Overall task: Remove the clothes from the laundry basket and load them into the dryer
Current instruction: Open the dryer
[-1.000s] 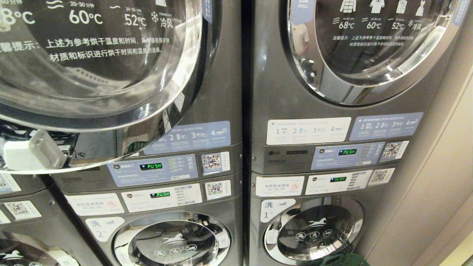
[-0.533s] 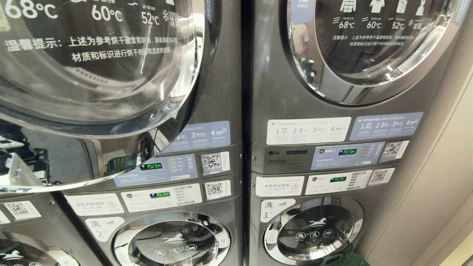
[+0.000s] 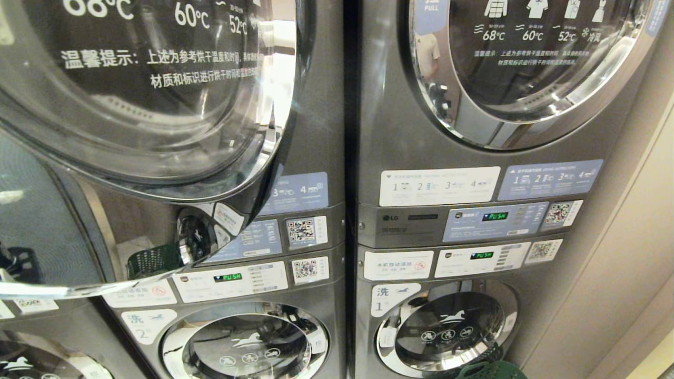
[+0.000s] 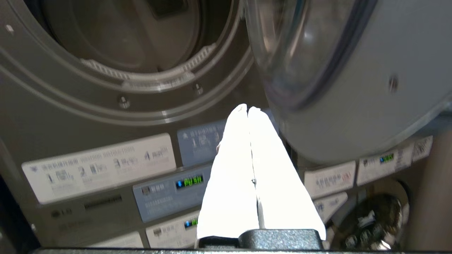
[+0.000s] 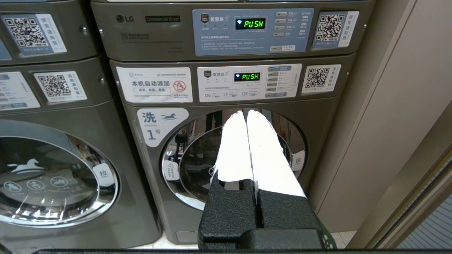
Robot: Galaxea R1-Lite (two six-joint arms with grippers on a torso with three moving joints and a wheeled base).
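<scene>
Dryer door: swung open, glass facing out.
Drum: exposed.
Left claw: fingers together, empty, below drum.
Right claw: fingers together, empty, facing washer.

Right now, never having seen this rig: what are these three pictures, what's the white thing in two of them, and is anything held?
It is a wheeled robot with two arms, facing stacked grey laundry machines. The wide picture comes from its head camera: the big round glass dryer door at upper left stands swung open, and the neighbouring glass dryer door is shut. A dark green plastic laundry basket peeks in at the bottom edge.

The other two pictures come from cameras on each wrist, looking along the fingers. The white wedge is the tool itself. The left tool is shut and empty, in front of the open dryer's grey drum opening. The right tool is shut and empty, pointing at the lower round washer door marked 1. No clothes are visible in any of the pictures.
</scene>
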